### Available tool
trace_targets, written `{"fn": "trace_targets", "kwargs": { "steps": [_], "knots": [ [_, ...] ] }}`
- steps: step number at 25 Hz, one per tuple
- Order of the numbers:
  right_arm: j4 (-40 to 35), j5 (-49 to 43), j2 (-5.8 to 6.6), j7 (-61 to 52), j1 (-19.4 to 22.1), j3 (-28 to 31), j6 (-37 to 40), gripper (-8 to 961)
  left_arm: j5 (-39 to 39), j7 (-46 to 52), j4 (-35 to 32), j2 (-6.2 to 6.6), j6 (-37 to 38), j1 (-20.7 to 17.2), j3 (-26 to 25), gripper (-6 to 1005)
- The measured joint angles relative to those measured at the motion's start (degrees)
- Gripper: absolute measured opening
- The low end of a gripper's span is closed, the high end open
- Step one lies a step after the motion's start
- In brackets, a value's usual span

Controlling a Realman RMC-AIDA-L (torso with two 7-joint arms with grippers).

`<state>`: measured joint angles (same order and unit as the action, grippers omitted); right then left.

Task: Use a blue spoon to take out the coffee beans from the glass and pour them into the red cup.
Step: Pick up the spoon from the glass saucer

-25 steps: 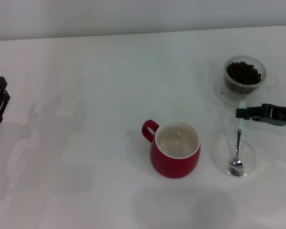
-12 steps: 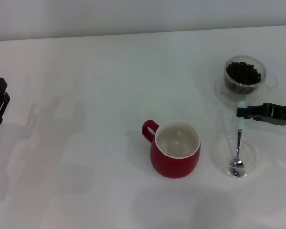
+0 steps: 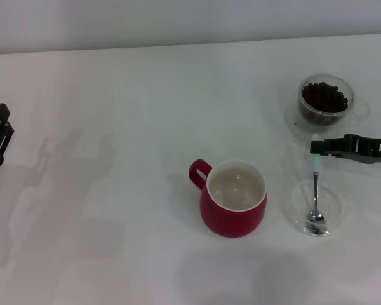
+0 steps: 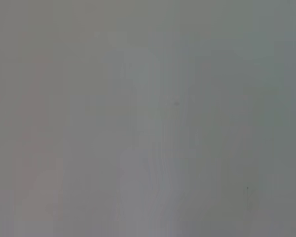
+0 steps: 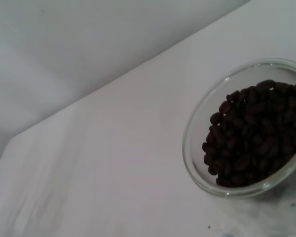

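The blue spoon (image 3: 315,190) lies with its metal bowl in a shallow clear dish (image 3: 335,204) at the right, and its pale handle end points toward the glass. My right gripper (image 3: 314,147) reaches in from the right edge, shut on that handle end. Just beyond it stands the glass (image 3: 325,114) full of dark coffee beans (image 3: 325,96). In the right wrist view the glass (image 5: 197,163) and its coffee beans (image 5: 251,138) show close up. The red cup (image 3: 235,216), white inside and with nothing in it, stands left of the dish. My left gripper (image 3: 0,130) is parked at the far left edge.
The white table (image 3: 114,159) runs wide between the red cup and the left arm. A pale wall borders its far edge. The left wrist view holds only a plain grey surface.
The right gripper has shifted slightly left and away from me along the spoon's handle end. The handle has swung a little left with it, while the spoon's bowl stays in the dish.
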<state>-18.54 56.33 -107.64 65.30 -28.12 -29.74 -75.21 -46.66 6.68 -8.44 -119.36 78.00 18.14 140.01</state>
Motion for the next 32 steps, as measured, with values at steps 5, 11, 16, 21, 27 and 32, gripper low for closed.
{"fn": "trace_targets", "kwargs": {
  "steps": [5, 11, 16, 21, 27, 32],
  "knots": [
    [0.0, -0.08, -0.09, 0.28, -0.1, -0.08, 1.1, 183, 0.0, 0.0, 0.0, -0.03, -0.07, -0.04, 0.0, 684],
    [0.0, -0.08, -0.11, 0.49, -0.1, -0.07, 1.88, 187, -0.07, 0.0, 0.09, -0.08, -0.13, -0.04, 0.0, 685],
    [0.0, -0.08, -0.08, 0.26, -0.1, -0.05, 2.11, 204, -0.17, 0.0, 0.14, -0.09, -0.13, -0.04, 0.0, 685],
    [0.0, -0.02, 0.04, 0.16, -0.1, 0.03, 2.29, 222, -0.16, 0.0, 0.09, -0.09, -0.14, -0.04, 0.0, 686],
    [0.0, -0.03, -0.04, 0.13, -0.14, 0.01, 2.45, 253, -0.08, 0.0, -0.02, -0.09, -0.12, -0.37, 0.0, 685],
    [0.0, -0.06, -0.1, 0.21, -0.17, -0.03, 2.03, 227, -0.04, 0.0, -0.02, -0.09, -0.08, -0.63, 0.0, 684]
  ]
}}
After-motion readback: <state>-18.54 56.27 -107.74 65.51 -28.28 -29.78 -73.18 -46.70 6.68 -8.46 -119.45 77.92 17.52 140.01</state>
